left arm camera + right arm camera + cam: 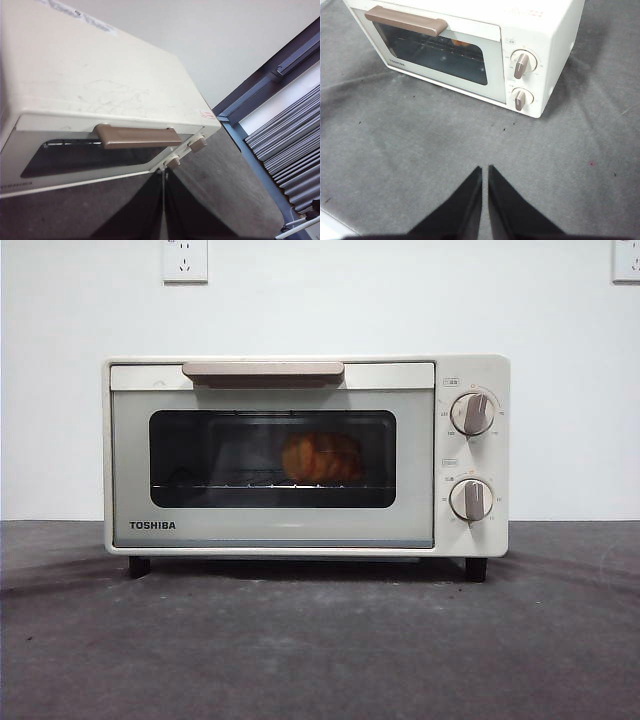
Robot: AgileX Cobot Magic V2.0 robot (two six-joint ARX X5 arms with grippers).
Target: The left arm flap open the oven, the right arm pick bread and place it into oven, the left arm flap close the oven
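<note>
The cream-white TOSHIBA oven [305,455] stands on the grey table with its door shut. The golden-orange bread [321,457] lies inside on the wire rack, seen through the dark window. The oven also shows in the left wrist view [95,85] and in the right wrist view [470,45], where a sliver of bread [461,43] shows behind the glass. My left gripper [163,180] is shut and empty, above and in front of the beige handle [137,136]. My right gripper [485,172] is shut and empty, over the table in front of the oven.
Two round knobs [472,413] sit on the oven's right panel. Wall sockets [185,260] hang on the white wall behind. Grey table cloth [320,640] spreads in front of the oven. A window frame with blinds [290,135] shows in the left wrist view.
</note>
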